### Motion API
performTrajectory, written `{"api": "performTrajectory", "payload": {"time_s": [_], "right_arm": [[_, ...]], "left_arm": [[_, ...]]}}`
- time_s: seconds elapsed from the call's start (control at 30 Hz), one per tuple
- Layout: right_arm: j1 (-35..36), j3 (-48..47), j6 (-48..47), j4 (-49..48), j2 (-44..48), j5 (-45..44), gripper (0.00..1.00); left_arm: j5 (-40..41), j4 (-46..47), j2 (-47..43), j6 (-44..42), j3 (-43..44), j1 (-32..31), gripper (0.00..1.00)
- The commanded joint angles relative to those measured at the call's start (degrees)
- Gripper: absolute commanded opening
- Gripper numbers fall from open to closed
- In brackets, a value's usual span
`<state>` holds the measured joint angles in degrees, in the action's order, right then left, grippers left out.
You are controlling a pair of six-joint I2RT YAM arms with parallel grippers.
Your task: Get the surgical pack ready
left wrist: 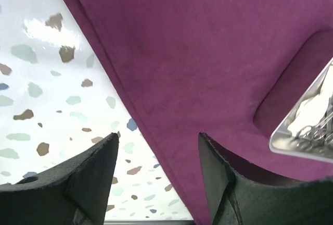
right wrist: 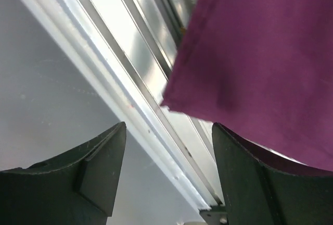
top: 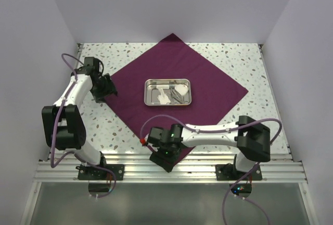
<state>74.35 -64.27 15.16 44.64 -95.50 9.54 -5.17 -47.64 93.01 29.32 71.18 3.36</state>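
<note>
R gripper [right wrist: 169, 131] at near edge, jaws spread, over cloth [top: 208, 84] near corner, which overhangs alu rail [top: 130, 157]. L gripper [left wrist: 158, 137] twd left edge, also spread, above cloth hem. Tray [top: 167, 81] w/ gauze [top: 179, 88] sits at cloth centre, mid-tabletop.

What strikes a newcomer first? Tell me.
A large dark-purple square cloth lies on the speckled table, a small shiny rectangular steel tray with white gauze squares and thin silver tools at its middle. The open left claw hovers at the cloth's left edge, the open right claw at its near corner.
</note>
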Motion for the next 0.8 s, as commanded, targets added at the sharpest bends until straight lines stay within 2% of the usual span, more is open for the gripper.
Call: {"api": "performTrajectory", "payload": {"time_s": [0.0, 0.1, 0.37, 0.67, 0.7, 0.77], "right_arm": [[3.3, -1.6, 3.9, -3.7, -2.9, -5.1, 0.71], [4.8, -3.2, 5.7, -2.6, -5.7, -9.3, 0.69], [6.8, -2.7, 7.5, -5.3, -8.3, -12.7, 0.54], [7.0, -3.4, 9.3, -0.7, -5.7, -20.2, 0.22], [7.0, -4.2, 9.4, 0.9, -5.4, -21.3, 0.14], [6.8, -6.9, 9.6, 3.3, -5.0, -24.8, 0.05]], "left_arm": [[-3.9, 3.2, -3.9, -1.0, -3.1, 0.2, 0.66], [-5.3, 3.9, -5.3, -1.1, -5.6, 0.3, 0.67], [-5.7, 3.5, -7.2, -2.3, -7.4, 0.2, 0.67], [-5.6, 3.2, -7.3, -2.7, -7.1, 0.2, 0.67], [-5.6, 3.2, -7.2, -2.6, -7.0, 0.2, 0.66], [-5.7, 3.3, -6.8, -2.5, -6.8, 0.2, 0.67]]}}
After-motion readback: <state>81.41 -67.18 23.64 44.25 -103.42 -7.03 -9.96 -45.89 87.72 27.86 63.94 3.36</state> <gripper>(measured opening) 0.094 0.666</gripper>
